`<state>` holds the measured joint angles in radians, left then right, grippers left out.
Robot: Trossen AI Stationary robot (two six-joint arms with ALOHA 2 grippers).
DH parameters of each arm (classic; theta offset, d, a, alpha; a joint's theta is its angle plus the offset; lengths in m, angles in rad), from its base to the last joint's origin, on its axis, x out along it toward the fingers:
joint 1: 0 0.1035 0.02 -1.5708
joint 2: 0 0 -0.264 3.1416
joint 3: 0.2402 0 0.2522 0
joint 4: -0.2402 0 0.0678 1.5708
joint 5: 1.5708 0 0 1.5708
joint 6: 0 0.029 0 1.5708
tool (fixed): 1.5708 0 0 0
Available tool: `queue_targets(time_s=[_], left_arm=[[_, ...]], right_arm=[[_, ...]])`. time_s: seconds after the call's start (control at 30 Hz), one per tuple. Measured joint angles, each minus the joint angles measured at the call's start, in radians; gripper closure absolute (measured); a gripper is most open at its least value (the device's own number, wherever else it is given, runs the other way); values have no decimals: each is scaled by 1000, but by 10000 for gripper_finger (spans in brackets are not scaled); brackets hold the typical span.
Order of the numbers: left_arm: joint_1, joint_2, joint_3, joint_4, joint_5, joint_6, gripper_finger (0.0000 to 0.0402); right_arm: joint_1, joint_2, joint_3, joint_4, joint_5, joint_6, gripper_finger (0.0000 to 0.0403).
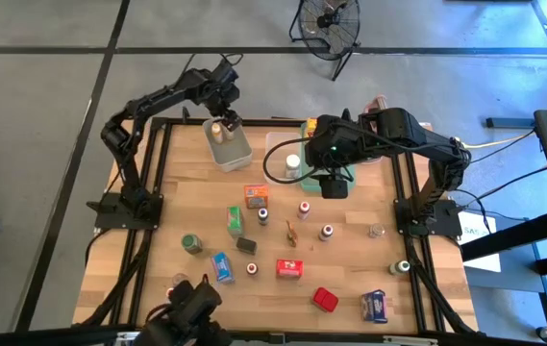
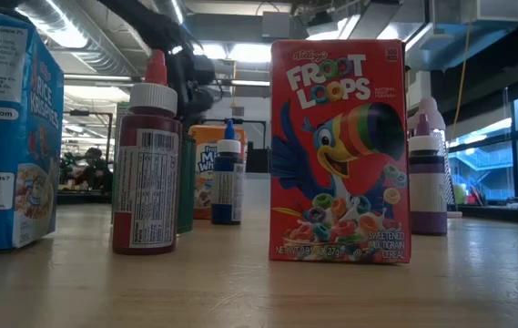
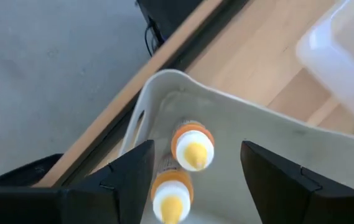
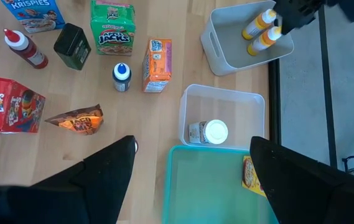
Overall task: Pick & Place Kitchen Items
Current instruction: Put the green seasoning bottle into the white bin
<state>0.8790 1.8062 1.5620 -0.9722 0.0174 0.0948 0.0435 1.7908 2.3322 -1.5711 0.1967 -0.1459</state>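
Between your left fingers: your left gripper [image 3: 192,180] hangs over the white bin [image 3: 276,134], fingers apart and holding nothing; two yellow-capped bottles [image 3: 192,146] lie in the bin right beneath it.
Why there: that looks like a drop-off, jaws parted above the bin to let a bottle go.
Under your right gripper: your right gripper [image 4: 192,171] hovers with fingers spread and empty over the teal tray [image 4: 211,186], which holds a yellow packet [image 4: 250,173] at one edge.
Why there: it seems to be waiting its turn, or choosing a target.
Just ahead of it: the clear bin [image 4: 223,99] holds one white-capped jar [image 4: 209,132] standing upright.
Farther out: you see the orange box [image 4: 157,65], blue-capped bottle [image 4: 121,76], Apple Jacks box [image 4: 111,26], dark green tin [image 4: 72,45], red-capped bottle [image 4: 24,48], Froot Loops box [image 4: 9,104] and orange packet [image 4: 77,121] loose on the table [image 4: 164,124].
Remaining: most kitchen items are not yet binned.
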Motion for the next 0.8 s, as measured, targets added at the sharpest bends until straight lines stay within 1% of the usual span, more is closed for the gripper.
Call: queue_targets(time_s=[0.23,0.4,0.53,0.67,0.8], left_arm=[[-22,-174,0,-25,1,-5,168],[-78,-321,0,-55,4,-3,167],[-128,-426,0,-72,34,-3,167],[-167,-502,0,-120,60,-3,168],[-190,-546,1,-146,57,-3,167]], right_arm=[[0,0,0,0,0,23,82],[1,0,0,0,0,52,82],[4,0,0,0,0,82,82],[13,0,0,0,0,114,82],[25,0,0,0,0,142,82]])
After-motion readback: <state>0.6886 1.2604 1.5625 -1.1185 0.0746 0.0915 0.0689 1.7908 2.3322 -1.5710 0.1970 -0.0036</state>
